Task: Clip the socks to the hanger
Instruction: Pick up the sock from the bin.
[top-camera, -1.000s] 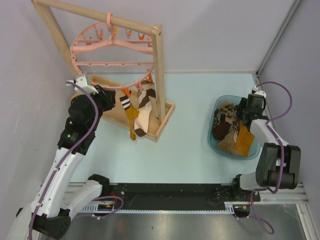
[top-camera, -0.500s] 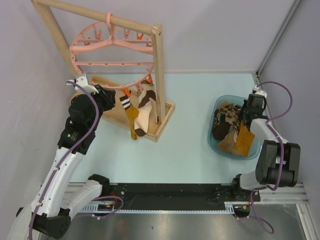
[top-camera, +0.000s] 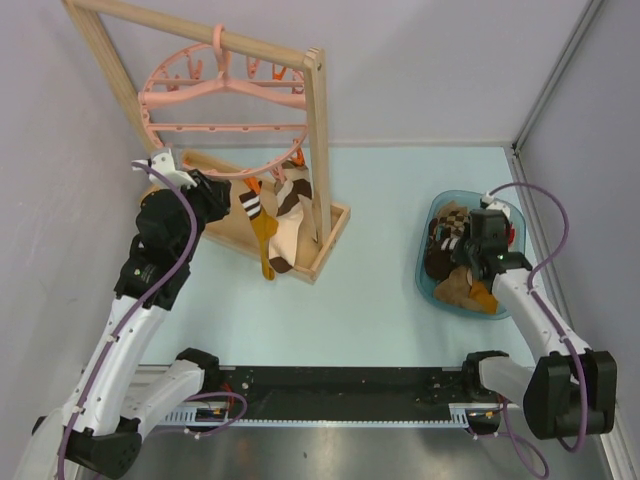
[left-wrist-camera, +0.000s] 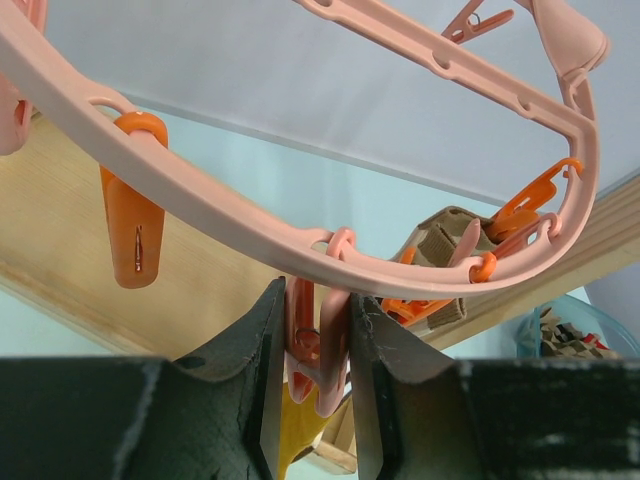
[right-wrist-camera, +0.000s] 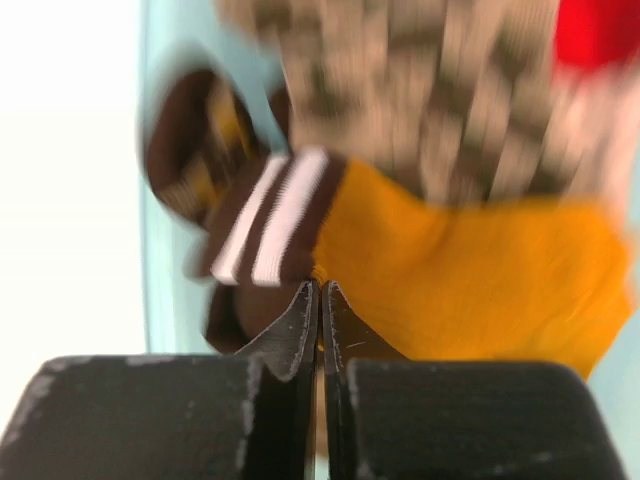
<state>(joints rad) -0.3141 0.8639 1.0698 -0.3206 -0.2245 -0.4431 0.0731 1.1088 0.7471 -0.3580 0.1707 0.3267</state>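
Note:
The round pink hanger (top-camera: 225, 125) hangs from the wooden rack; its ring (left-wrist-camera: 420, 275) crosses the left wrist view. My left gripper (top-camera: 228, 195) is shut on one of its pink clips (left-wrist-camera: 318, 350), squeezing it from both sides. A mustard sock with a striped cuff (top-camera: 263, 235) and a cream-and-brown sock (top-camera: 290, 215) hang clipped beside it. Over the basket, my right gripper (top-camera: 465, 258) is shut, its tips (right-wrist-camera: 320, 287) pinching another mustard sock (right-wrist-camera: 460, 260) right beside its dark striped cuff (right-wrist-camera: 270, 225). An argyle sock (right-wrist-camera: 440, 90) lies behind it.
The teal basket (top-camera: 425, 270) at the right holds several loose socks. The wooden rack's post (top-camera: 318, 140) and base tray (top-camera: 335, 230) stand just right of the hanging socks. Orange clips (left-wrist-camera: 132, 235) hang along the ring. Grey walls close in on the left and right.
My right arm swung from the basket's right rim to over its middle, and its jaws went from part open to shut on the mustard sock. The left arm stayed put.

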